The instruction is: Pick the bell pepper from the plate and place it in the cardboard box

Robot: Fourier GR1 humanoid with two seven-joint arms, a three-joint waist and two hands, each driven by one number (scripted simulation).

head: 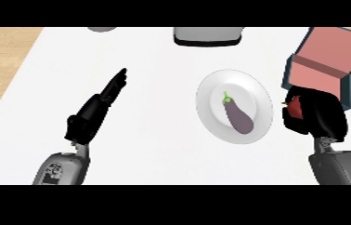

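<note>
Already the pepper is off the plate: a red patch of it shows at the left side of the right hand, whose black fingers curl round it and hide most of it. That hand sits just right of the plate and right below the box, near the view's right edge, so the carry looks more than half done. The box's open top faces up with its pink inside showing, and its near wall lies between hand and opening, so I judge the hand must clear that wall before letting go. Room on that side is tight, with the box partly cut off by the frame.

Only 1 thing is left on the plate, an eggplant, lying slantwise and well clear of the hand's path.

Across the counter, the left hand rests with fingers straight, holding nothing, wide bare surface around it.
</note>
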